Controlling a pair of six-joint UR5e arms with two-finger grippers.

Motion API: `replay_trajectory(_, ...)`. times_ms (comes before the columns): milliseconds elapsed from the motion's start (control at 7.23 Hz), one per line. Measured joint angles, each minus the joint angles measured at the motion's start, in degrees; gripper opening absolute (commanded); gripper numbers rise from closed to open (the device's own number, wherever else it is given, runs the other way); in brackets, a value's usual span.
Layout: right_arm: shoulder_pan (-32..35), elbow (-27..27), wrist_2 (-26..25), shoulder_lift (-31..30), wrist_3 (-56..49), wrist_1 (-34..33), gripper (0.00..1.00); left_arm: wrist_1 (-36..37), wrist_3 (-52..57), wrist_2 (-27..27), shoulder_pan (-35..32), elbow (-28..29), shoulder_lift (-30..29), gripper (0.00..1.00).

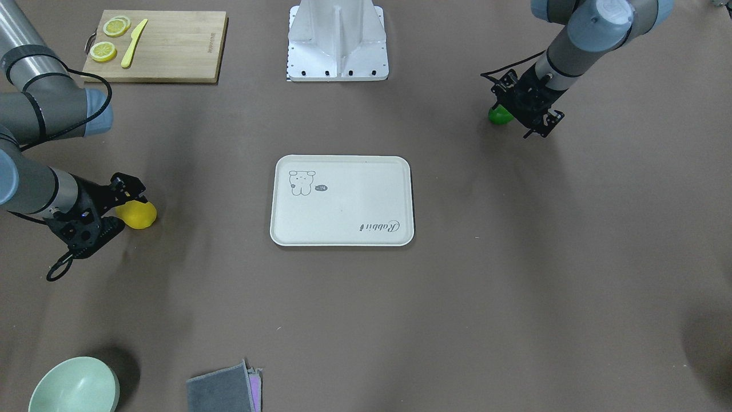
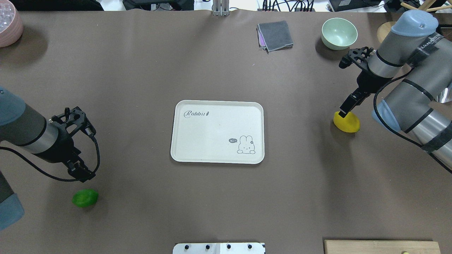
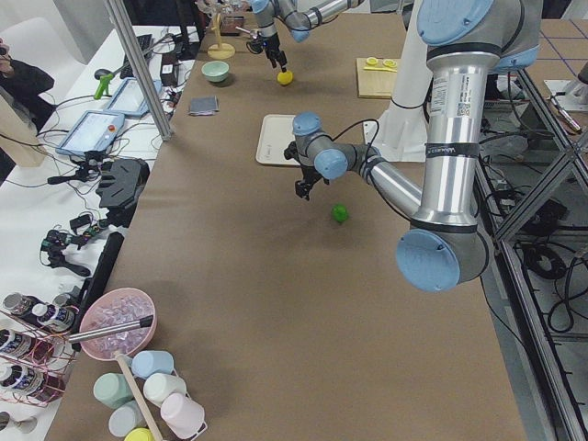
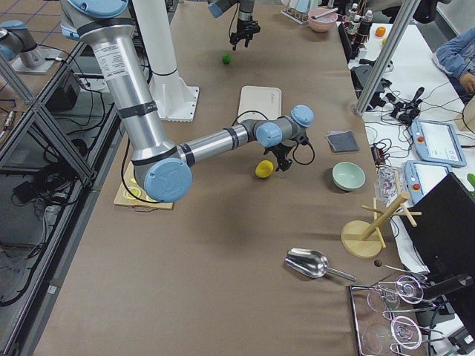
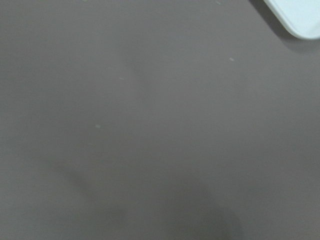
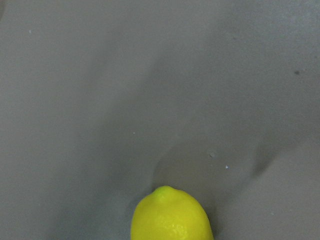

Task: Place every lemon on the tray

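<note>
The off-white tray [image 2: 217, 132] lies at the table's middle with nothing on it; it also shows in the front view [image 1: 343, 200]. The yellow lemon [image 2: 346, 122] rests on the table to the tray's right and fills the bottom of the right wrist view [image 6: 171, 215]. My right gripper [image 2: 342, 113] is open, its fingertips at the lemon's top. The green lemon [image 2: 85, 198] lies at the near left. My left gripper [image 2: 82, 174] is open and empty, just above and beside it. The left wrist view shows only bare table and a tray corner [image 5: 300, 17].
A wooden cutting board [image 1: 166, 48] with lemon slices and a yellow knife lies near the robot base [image 1: 337, 43]. A pale green bowl [image 2: 339, 32] and a folded grey cloth [image 2: 274, 35] sit at the far edge. A pink bowl [image 2: 7, 26] stands at the far left.
</note>
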Motion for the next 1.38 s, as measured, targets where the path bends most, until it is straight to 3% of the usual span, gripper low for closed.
replay_trajectory(553,-1.26,-1.63,-0.31,-0.09,-2.33,1.86,0.94,-14.14,3.82,4.36,1.64,0.61,10.13,0.98)
replay_trajectory(1383,-2.34,-2.69,-0.54,-0.19,-3.39,2.71,0.94,-19.41,3.41,3.01,6.73,2.77,9.60,0.98)
